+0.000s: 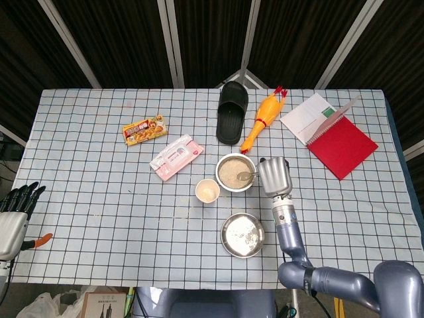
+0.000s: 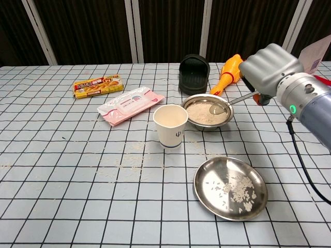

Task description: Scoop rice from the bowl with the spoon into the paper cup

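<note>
A steel bowl of rice (image 1: 234, 173) (image 2: 206, 112) stands mid-table, with a white paper cup (image 1: 207, 191) (image 2: 170, 125) just to its front left. My right hand (image 1: 274, 175) (image 2: 269, 70) grips the handle of a metal spoon (image 2: 221, 107) (image 1: 246, 175), whose scoop end hangs over the rice at the bowl's right side. My left hand (image 1: 14, 211) is off the table's left edge, fingers apart and empty; only the head view shows it.
An empty steel plate (image 2: 230, 187) with a few grains lies in front of the bowl. Behind are a black slipper (image 1: 232, 112), a rubber chicken (image 1: 262, 118) and a red notebook (image 1: 341, 146). A pink wipes pack (image 1: 175, 156) and a yellow box (image 1: 144, 128) lie to the left.
</note>
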You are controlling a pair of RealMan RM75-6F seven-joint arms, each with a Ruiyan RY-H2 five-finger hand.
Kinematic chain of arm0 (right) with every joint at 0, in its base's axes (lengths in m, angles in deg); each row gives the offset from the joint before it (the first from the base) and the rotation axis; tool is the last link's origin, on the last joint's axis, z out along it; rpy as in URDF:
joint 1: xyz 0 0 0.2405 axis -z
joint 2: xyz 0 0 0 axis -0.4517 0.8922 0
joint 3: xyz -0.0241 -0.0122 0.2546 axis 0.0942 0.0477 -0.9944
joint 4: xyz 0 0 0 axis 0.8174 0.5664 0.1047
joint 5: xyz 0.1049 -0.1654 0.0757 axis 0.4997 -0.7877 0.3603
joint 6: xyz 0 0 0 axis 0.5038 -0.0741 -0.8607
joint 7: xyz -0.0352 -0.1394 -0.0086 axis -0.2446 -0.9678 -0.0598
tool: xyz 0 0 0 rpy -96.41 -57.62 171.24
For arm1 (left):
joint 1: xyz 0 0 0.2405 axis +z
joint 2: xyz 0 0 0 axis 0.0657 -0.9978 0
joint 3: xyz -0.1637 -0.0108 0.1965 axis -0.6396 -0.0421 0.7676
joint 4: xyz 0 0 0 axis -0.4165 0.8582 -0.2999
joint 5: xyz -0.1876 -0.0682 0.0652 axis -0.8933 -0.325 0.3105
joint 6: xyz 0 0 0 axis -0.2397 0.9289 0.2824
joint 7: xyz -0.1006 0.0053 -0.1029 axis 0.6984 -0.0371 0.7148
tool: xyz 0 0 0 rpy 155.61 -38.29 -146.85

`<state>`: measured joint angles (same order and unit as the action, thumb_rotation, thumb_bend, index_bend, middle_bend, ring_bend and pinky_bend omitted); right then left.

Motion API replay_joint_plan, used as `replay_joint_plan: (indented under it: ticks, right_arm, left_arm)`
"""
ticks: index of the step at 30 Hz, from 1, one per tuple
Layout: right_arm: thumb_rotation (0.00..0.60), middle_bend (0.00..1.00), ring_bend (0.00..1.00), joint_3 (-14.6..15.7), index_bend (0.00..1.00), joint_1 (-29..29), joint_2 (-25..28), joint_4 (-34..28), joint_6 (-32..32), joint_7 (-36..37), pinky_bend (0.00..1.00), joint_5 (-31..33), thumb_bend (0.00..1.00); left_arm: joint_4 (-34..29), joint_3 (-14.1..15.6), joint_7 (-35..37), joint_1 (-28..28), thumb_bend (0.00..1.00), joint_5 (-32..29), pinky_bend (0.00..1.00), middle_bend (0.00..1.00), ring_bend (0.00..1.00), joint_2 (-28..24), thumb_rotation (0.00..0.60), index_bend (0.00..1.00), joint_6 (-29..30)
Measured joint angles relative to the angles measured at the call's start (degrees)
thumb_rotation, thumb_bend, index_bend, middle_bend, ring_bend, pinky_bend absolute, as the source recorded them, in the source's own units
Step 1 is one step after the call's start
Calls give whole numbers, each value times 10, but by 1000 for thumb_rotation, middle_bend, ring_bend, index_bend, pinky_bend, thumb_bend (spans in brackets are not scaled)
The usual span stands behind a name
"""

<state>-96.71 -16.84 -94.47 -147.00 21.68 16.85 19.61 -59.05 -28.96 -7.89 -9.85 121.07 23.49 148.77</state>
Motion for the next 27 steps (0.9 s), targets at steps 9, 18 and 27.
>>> replay_joint_plan:
  ticks: [9, 18, 27]
  right_arm:
    - [600, 880, 955, 18, 614, -33, -66, 122, 18, -46, 1000, -31, 569]
    - [600, 880, 954, 47, 617, -47, -85, 205, 27, -36, 1000, -101, 569]
    - [600, 880, 955, 63, 618, -46, -109, 266, 23, -16, 1000, -138, 569]
  left_arm:
    - [-6, 5, 15, -4, 0, 8, 0, 0, 0, -7, 600, 0, -8]
    - [-12, 9, 15, -5, 0, 13, 0, 0, 0, -8, 600, 0, -9]
    - [-16, 10, 15, -6, 0, 12, 0, 0, 0, -9, 600, 0, -10]
